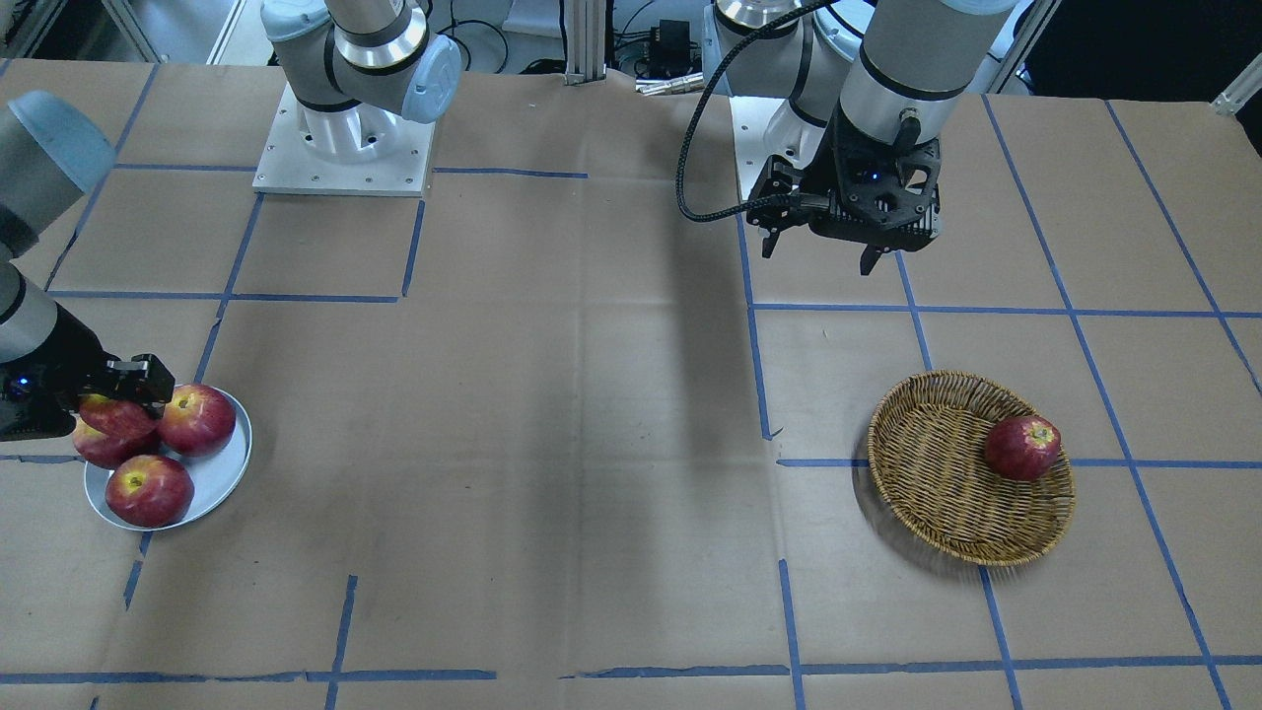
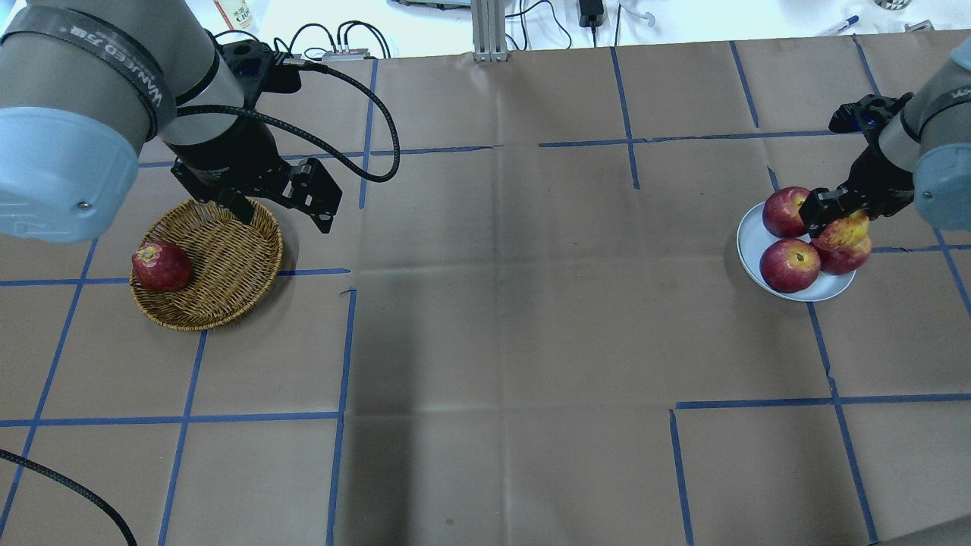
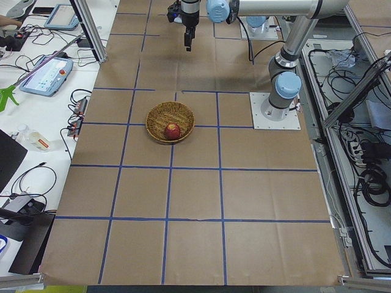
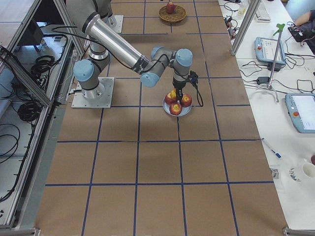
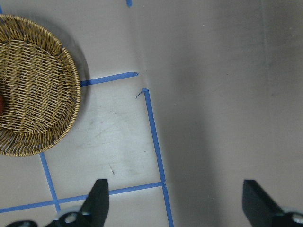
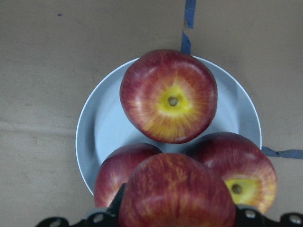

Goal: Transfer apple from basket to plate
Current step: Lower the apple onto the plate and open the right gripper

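The apple (image 6: 177, 194), streaky pinkish-red with a yellow patch, is held in my right gripper (image 2: 831, 216), which is shut on it. It hangs over the robot-side edge of the pale grey-blue plate (image 2: 751, 243), just above two of the three apples lying there; I cannot tell whether it touches them. It also shows in the front view (image 1: 116, 416). The wicker basket (image 2: 227, 265) sits far off on my left side. My left gripper (image 2: 284, 218) is open and empty, raised beside the basket's far rim.
A darker red apple (image 2: 161, 266) lies in the basket. Three red apples (image 1: 197, 419) (image 1: 150, 490) (image 1: 99, 449) fill most of the plate (image 1: 222, 483). Blue tape lines cross the brown paper tabletop between basket and plate.
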Motion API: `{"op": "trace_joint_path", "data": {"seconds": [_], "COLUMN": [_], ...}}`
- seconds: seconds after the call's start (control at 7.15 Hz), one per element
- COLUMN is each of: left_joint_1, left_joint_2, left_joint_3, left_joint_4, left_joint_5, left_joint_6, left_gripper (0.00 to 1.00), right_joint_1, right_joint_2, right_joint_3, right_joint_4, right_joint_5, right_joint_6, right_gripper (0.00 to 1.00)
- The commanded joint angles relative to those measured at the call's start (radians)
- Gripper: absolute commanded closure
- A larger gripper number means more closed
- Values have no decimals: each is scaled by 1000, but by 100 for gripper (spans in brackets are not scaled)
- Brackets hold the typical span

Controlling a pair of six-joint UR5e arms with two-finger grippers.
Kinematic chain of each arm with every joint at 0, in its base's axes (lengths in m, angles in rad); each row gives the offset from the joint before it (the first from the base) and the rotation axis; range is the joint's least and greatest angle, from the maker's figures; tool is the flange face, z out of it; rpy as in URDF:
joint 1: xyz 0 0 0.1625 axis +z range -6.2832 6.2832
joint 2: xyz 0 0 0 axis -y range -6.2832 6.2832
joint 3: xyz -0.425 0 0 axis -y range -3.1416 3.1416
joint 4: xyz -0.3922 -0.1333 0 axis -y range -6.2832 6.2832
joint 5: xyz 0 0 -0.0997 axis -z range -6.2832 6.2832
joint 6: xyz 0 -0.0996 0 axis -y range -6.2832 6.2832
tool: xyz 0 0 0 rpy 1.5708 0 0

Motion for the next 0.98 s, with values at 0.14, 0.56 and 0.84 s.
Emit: {"op": "trace_joint_path", "data": {"seconds": [0.14,0.56,0.84], "left_joint_1": [0,0,0], "left_joint_2": [-6,-6,-6], "left_joint_3": [0,0,0], "left_joint_4": [1,2,4], "left_joint_5": [0,-2,-2], "left_joint_6": [1,2,2], "left_gripper": [1,1,1], "right_joint_1": [1,0,1], "right_joint_2": [12,9,0], "right_joint_3": [-7,-17,-80], "right_joint_4": [-14,-11,61], "right_joint_5": [1,-7,-2], "right_joint_6": [-2,-6,-6], "right_gripper": [44,0,0]}}
